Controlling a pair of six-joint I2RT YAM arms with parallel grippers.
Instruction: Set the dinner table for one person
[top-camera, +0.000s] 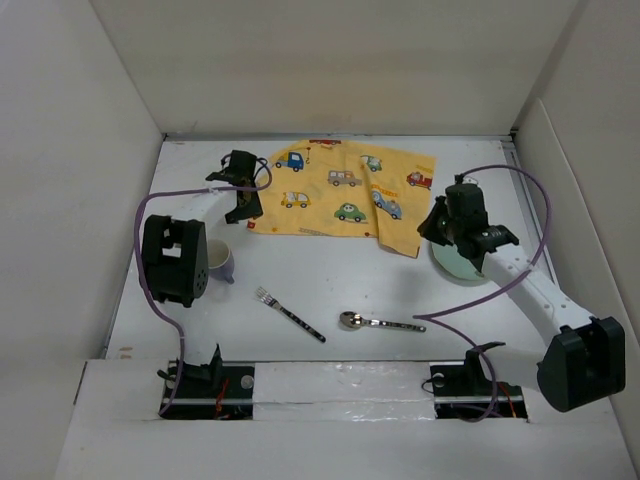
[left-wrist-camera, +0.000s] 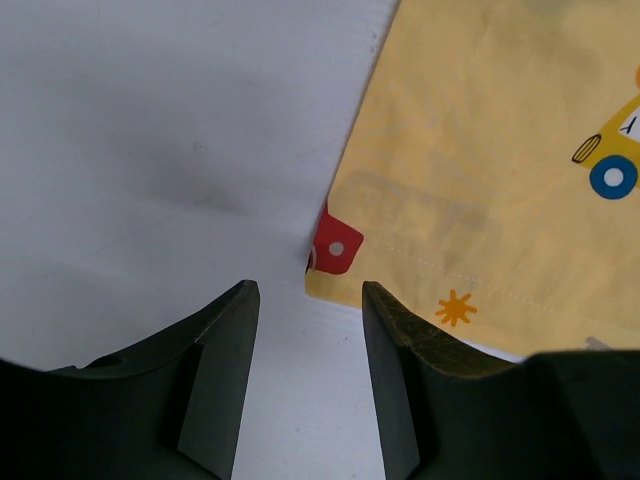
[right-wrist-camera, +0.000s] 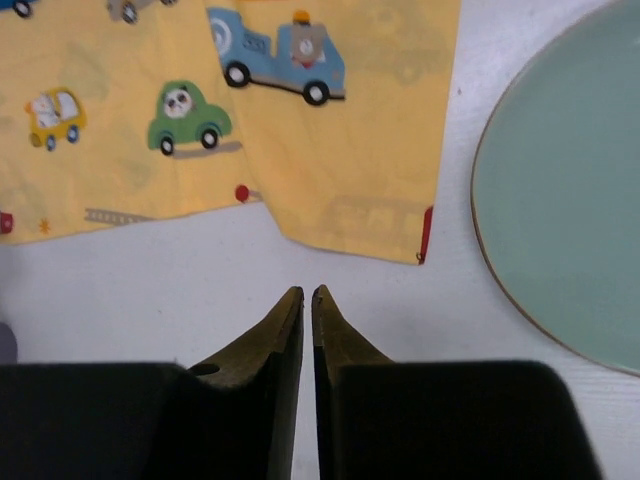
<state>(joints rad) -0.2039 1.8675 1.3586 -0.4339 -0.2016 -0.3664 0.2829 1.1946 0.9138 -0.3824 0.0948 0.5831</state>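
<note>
On white desk (top-camera: 330, 285): yellow car-print cloth (top-camera: 345, 195) at far middle, fork (top-camera: 290, 313) and spoon (top-camera: 380, 322) nearer, apart. Beside left arm (top-camera: 175, 258), mug (top-camera: 221, 262). Partly under right arm (top-camera: 525, 285), green plate (top-camera: 452, 268). At cloth's left edge, left pincer (top-camera: 243, 208).

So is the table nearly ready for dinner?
Not yet. The yellow cloth is laid out on the table, though its right side looks folded over. The left end effector is open at the cloth's corner; the right end effector is shut, holding nothing. The plate, fork, spoon and mug all sit off the cloth.
</note>
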